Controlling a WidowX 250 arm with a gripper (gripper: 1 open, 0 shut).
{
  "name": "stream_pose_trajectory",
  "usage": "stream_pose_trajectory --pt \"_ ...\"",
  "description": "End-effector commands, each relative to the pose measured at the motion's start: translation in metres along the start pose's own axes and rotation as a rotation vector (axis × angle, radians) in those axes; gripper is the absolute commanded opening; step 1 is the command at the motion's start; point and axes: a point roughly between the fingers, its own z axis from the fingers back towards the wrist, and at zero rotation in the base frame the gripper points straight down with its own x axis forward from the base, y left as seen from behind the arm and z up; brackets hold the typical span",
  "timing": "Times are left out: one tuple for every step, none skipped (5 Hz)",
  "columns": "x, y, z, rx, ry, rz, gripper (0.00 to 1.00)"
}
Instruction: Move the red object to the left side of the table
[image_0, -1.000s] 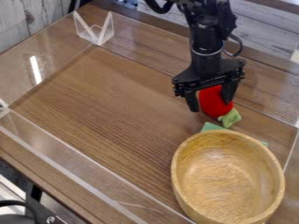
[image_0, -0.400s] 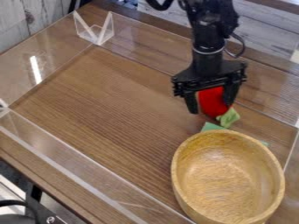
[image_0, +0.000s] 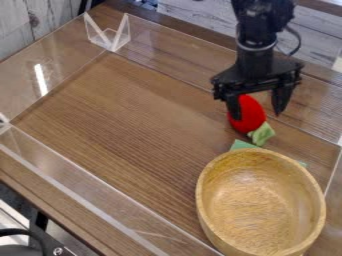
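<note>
"What's around the fruit (image_0: 245, 113)?"

"It sits toward the right side of the table (image_0: 120, 115), its leafy bit (image_0: 261, 132) pointing down toward the bowl (image_0: 261, 205). A flat green cloth (image_0: 243, 146) lies between fruit and bowl, partly under the bowl's rim as we see it."

"And the gripper (image_0: 254, 92)?"

"Right at the fruit's upper edge in this view, jaws spread wide, pinching nothing. Whether it touches the fruit, I can't tell."

"What's in the way?"

"The bowl blocks the near side, filling the bottom right corner. The arm (image_0: 263, 30) takes up the far side. Leftward, there's bare wood all the way over."

"Edges?"

"Clear walls (image_0: 80, 182) run along the left and far sides. A clear bracket (image_0: 108, 32) stands at the far left corner, well apart from the fruit. Some black cable (image_0: 30, 238) shows at the bottom left, outside the wall."

"Count them for me."

"One fruit, one bowl, one green cloth, one bracket, one gripper."
</note>
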Motion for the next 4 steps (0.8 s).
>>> stream_pose_trajectory --pt "0.014 -0.008 0.018 -0.050 -0.048 -0.037 1.00" --pt "0.021 -0.007 0.014 -0.035 -0.067 0.006 1.00" --pt "0.028 -0.004 0.009 -0.018 -0.083 0.059 1.00" --pt "0.027 -0.008 -0.008 -0.005 -0.063 -0.001 1.00"
